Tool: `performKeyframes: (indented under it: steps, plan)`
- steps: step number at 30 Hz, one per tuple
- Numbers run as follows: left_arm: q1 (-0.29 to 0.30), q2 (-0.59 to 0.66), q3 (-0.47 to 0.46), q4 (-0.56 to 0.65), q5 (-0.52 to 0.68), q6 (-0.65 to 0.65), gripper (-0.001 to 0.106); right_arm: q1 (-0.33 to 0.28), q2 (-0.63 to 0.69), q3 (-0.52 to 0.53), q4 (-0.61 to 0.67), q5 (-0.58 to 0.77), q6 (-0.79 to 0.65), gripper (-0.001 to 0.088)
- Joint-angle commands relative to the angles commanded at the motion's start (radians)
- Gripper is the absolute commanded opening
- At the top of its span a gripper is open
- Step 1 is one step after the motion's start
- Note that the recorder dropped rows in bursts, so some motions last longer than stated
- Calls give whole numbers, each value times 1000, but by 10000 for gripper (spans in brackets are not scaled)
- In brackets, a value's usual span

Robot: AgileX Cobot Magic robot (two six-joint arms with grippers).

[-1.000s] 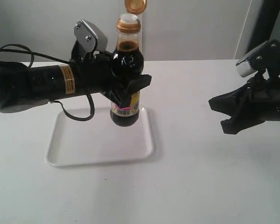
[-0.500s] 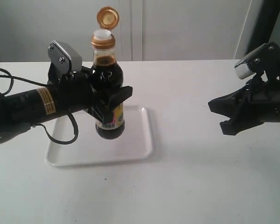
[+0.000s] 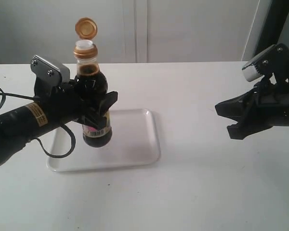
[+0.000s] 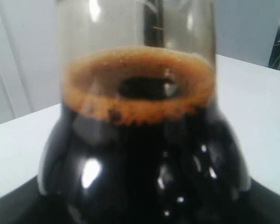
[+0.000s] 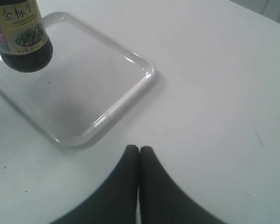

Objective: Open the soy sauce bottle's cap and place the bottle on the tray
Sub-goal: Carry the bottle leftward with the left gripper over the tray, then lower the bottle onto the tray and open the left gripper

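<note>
The soy sauce bottle (image 3: 94, 96) hangs upright over the left part of the white tray (image 3: 130, 144), its base just above the tray floor. Its gold-orange cap (image 3: 86, 27) is flipped up, showing the white spout (image 3: 84, 46). My left gripper (image 3: 97, 107) is shut on the bottle's dark body, which fills the left wrist view (image 4: 144, 158). My right gripper (image 3: 226, 118) hovers shut and empty over the table at the right, its fingertips (image 5: 139, 150) pressed together. The right wrist view shows the bottle's labelled base (image 5: 23, 32) above the tray (image 5: 107, 93).
The white table (image 3: 207, 183) stretches around the tray. A dark vertical post (image 3: 274, 24) stands at the back right behind my right arm. A pale wall lies behind the table.
My left gripper has carried the bottle leftward and down, from above the tray's far right part to its left part. The right arm has barely moved.
</note>
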State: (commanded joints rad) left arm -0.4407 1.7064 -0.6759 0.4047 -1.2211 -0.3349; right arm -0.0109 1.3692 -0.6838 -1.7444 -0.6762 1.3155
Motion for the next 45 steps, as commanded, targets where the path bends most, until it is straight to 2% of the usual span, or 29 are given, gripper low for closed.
performKeyframes:
  steps: [13, 29, 35, 39, 41, 43, 45]
  plan:
    - [0, 62, -6, -85, 0, 25, 0, 0, 0, 0, 0, 0, 0, 0]
    - [0, 146, -114, -90, 0, 27, 0, 0, 0, 0, 0, 0, 0, 0]
    - [0, 185, -128, -79, 0, 25, 0, 0, 0, 0, 0, 2, 0, 0]
    - [0, 187, -127, 0, 0, 25, 13, 0, 0, 0, 0, 2, 0, 0]
    - [0, 187, -125, 7, 0, 30, 181, 0, 0, 0, 0, 0, 0, 0]
    - [0, 187, -108, 7, 0, 75, 515, 0, 0, 0, 0, -2, 0, 0]
    - [0, 187, -101, 7, 0, 70, 689, 0, 0, 0, 0, -2, 0, 0]
